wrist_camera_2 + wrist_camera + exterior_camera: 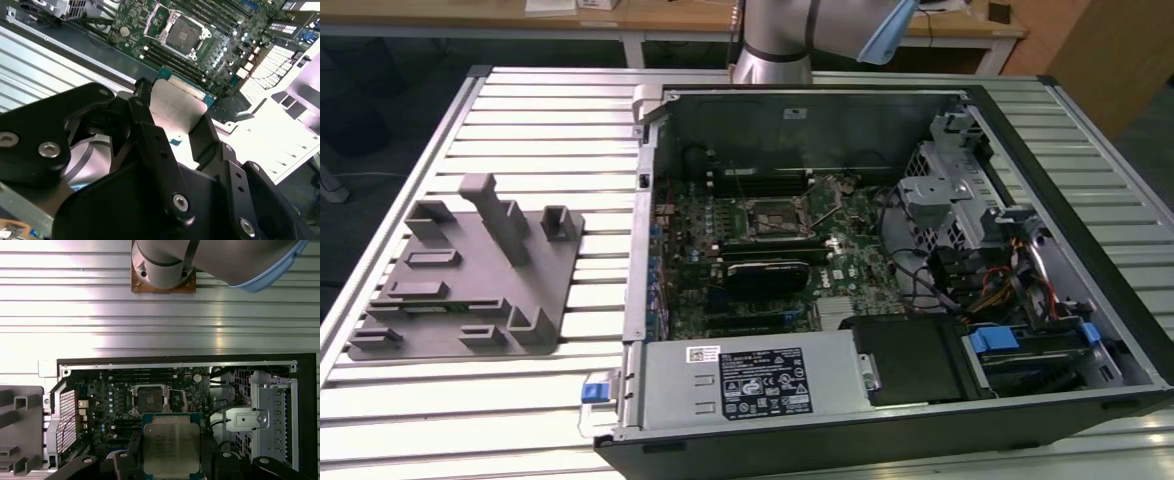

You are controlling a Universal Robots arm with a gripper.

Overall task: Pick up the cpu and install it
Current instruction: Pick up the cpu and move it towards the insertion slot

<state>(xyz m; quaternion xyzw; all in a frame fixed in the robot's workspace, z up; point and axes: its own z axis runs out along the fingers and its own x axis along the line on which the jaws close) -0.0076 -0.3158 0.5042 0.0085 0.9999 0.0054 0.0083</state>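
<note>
Cpu point(170, 449) (flat silvery square, green-edged) held in matte black pincer point(172, 106).

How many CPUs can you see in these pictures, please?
1: the cpu, clamped in the gripper over the motherboard, whose socket is empty. Another could lie hidden under the gripper.

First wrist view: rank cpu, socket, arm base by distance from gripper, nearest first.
1. cpu: held in the gripper.
2. socket: on the motherboard, beyond the cpu.
3. arm base: on the table, past the case.
</note>
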